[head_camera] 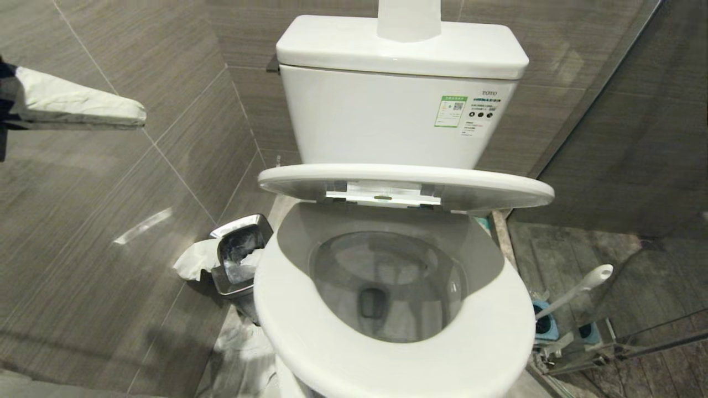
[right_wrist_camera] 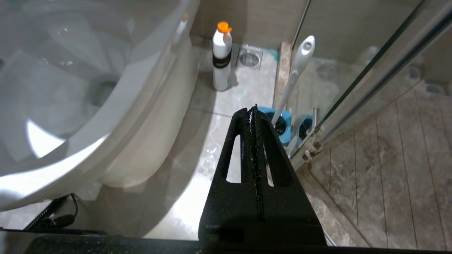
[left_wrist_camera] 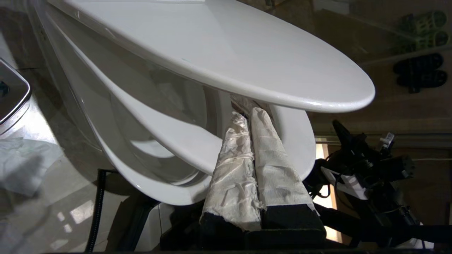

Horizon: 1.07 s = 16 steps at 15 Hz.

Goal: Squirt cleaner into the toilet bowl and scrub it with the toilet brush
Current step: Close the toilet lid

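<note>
Showing only in the right wrist view, a white bottle (right_wrist_camera: 221, 60) stands beside the toilet bowl (right_wrist_camera: 116, 106); clenched right hand (right_wrist_camera: 255, 110) near toilet brush (right_wrist_camera: 295, 76); left hand (left_wrist_camera: 249, 114) clenched, empty, left of the toilet

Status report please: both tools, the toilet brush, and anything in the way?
Left tool shut, left of toilet. Right tool shut, parked. Toilet brush in holder. Seat down.

One brand mark is legible: "TOTO" printed in grey on the white cistern (head_camera: 398, 119), upper right of its front face. Below and beside it sit a green-bordered label (head_camera: 451, 111) bearing a QR code and a white sticker (head_camera: 480, 117) with round black symbols; their small print cannot be read.
</note>
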Available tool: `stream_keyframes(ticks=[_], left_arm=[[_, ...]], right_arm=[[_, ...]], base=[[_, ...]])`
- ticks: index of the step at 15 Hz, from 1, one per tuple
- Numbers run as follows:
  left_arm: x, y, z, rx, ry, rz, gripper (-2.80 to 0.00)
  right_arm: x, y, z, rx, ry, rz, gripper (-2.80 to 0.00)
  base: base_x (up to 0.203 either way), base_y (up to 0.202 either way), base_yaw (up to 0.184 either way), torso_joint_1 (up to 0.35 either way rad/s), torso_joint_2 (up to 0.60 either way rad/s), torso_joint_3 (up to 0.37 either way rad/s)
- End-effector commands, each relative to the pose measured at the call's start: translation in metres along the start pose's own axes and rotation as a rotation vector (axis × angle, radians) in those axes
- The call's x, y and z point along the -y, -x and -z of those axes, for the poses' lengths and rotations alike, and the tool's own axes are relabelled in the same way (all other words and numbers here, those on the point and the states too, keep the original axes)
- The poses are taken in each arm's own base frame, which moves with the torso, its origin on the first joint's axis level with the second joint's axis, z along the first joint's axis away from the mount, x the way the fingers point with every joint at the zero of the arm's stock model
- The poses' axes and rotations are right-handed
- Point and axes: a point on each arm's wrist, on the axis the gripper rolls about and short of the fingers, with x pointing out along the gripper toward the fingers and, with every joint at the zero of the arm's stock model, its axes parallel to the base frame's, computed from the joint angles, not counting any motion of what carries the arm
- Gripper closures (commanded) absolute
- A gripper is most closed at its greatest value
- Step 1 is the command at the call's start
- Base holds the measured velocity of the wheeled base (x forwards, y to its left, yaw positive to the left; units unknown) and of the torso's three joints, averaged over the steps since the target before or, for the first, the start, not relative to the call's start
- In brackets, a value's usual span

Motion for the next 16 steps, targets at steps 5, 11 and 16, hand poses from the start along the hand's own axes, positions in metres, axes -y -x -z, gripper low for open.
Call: stream_keyframes(ticks=[5, 11, 16], left_arm=[[-0.003, -0.012, 0.001, -0.045, 0.01, 0.014, 0.0], [-0.02, -0.069, -0.014, -0.15, -0.097, 0.062, 0.0], [-0.029, -0.136, -0.015, -0.222, -0.098, 0.085, 0.0]], right_arm=[[0.0, 0.0, 0.0, -0.002, 0.0, 0.0, 0.0], [0.0, 0.0, 0.0, -0.001, 0.0, 0.0, 0.0], [0.0, 0.0, 0.0, -0.002, 0.0, 0.0, 0.0]], base=[[0.0, 0.0, 0.0, -0.001, 0.0, 0.187], [0.0, 0.0, 0.0, 0.0, 0.0, 0.022], [0.0, 0.0, 0.0, 0.0, 0.0, 0.0]])
